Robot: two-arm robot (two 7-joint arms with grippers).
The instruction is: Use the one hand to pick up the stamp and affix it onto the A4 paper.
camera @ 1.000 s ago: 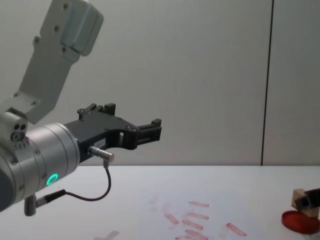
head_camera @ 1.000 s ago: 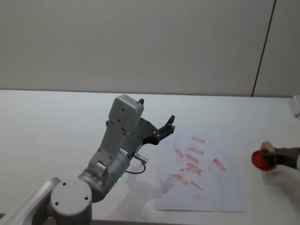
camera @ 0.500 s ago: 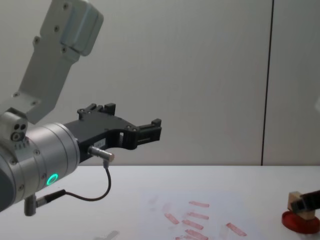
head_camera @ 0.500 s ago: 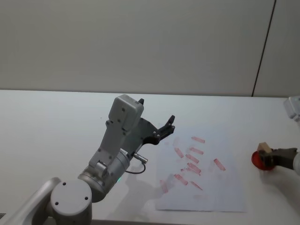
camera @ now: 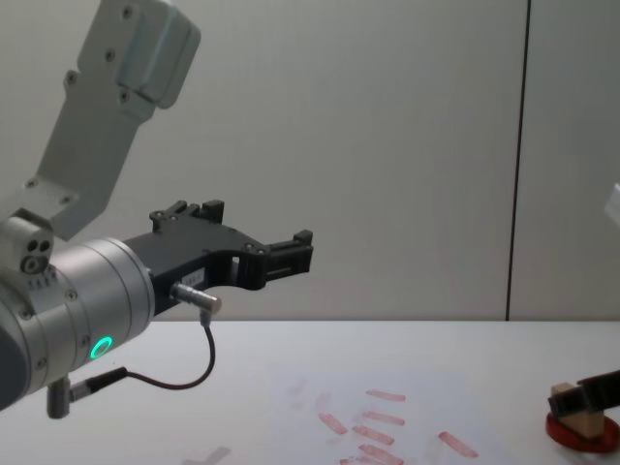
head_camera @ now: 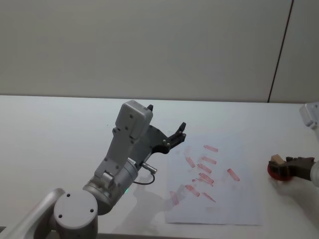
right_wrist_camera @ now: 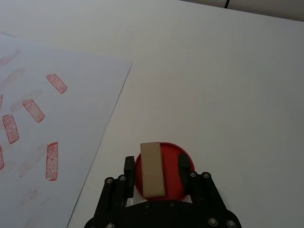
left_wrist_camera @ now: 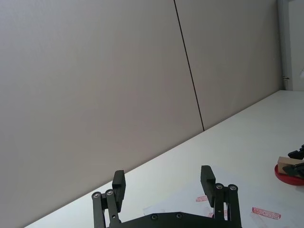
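The stamp (right_wrist_camera: 152,159), a light tan wooden block, stands on the round red ink pad (right_wrist_camera: 183,159) at the table's right side, just past the right edge of the A4 paper (head_camera: 224,199). My right gripper (right_wrist_camera: 156,167) is opening around the stamp, one finger beside each long side. From the chest the stamp (camera: 566,399) meets the pad (camera: 581,433). The paper carries several red oblong marks. My left gripper (head_camera: 178,135) hangs open and empty, high above the paper's left edge.
The white table (head_camera: 60,124) runs wide to the left and back. A grey wall stands behind it. My left arm (head_camera: 127,149) rises large over the front left of the table, with a cable looping beneath it.
My right gripper has carried the stamp a little left and down, from above the ink pad onto it. The left arm has not moved.
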